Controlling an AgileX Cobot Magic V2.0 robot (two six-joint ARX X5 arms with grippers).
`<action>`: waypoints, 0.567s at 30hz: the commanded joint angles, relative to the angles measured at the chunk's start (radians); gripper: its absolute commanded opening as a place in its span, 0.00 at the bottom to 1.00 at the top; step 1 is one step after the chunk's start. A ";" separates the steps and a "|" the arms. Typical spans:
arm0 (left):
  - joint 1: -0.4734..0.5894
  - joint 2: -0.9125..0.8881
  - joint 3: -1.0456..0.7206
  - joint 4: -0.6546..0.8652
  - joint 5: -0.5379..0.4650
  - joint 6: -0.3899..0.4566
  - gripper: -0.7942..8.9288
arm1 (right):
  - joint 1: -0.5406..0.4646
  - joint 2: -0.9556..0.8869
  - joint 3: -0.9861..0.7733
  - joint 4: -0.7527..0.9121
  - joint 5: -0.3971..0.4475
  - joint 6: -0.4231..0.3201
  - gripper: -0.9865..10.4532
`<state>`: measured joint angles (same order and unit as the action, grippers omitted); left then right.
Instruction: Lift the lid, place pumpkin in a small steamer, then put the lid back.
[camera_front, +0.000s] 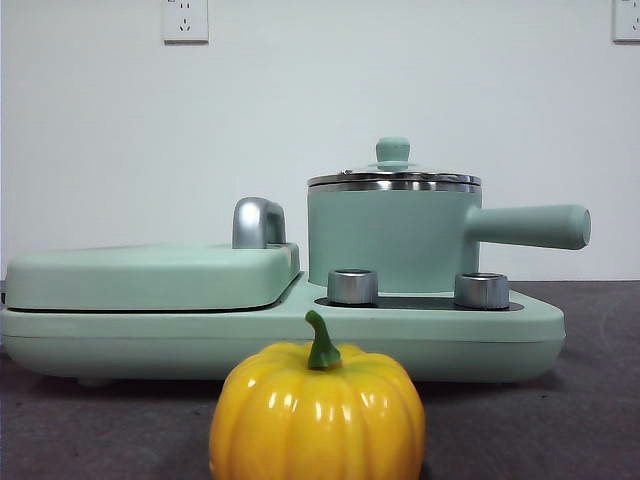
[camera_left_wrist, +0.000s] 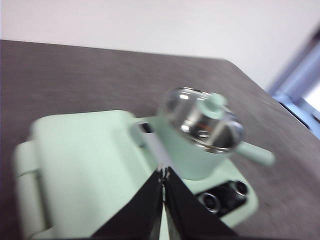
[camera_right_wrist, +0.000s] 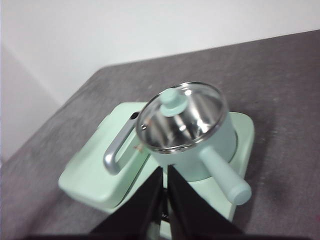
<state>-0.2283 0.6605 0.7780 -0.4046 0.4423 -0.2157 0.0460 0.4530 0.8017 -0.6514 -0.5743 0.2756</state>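
The yellow-orange pumpkin (camera_front: 317, 412) with a green stem sits on the table at the front, in front of the cooker. The small steamer (camera_front: 390, 240), a mint-green pot with a long side handle, stands on the cooker's right side, handle pointing right. The lid (camera_front: 393, 178) with its mint knob rests on the pot. The pot and lid also show in the left wrist view (camera_left_wrist: 202, 132) and the right wrist view (camera_right_wrist: 182, 120). My left gripper (camera_left_wrist: 163, 172) and right gripper (camera_right_wrist: 164, 170) are both shut and empty, held high above the cooker. Neither shows in the front view.
The mint-green cooker base (camera_front: 280, 335) carries a wide flat rectangular cover (camera_front: 150, 272) with a chrome handle (camera_front: 257, 222) on its left half. Two chrome knobs (camera_front: 352, 286) stand in front of the pot. Dark grey table, white wall behind.
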 joint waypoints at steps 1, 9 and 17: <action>-0.029 0.060 0.065 -0.008 0.051 0.051 0.09 | 0.004 0.039 0.060 -0.023 -0.032 -0.092 0.10; -0.058 0.091 0.080 0.000 0.057 0.050 0.10 | 0.004 0.049 0.077 -0.039 -0.025 -0.098 0.28; -0.061 0.099 0.080 0.010 0.057 0.050 0.60 | 0.004 0.049 0.077 -0.045 -0.028 -0.101 0.46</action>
<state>-0.2848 0.7490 0.8379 -0.4103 0.4961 -0.1753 0.0467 0.4980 0.8639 -0.7006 -0.6014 0.1871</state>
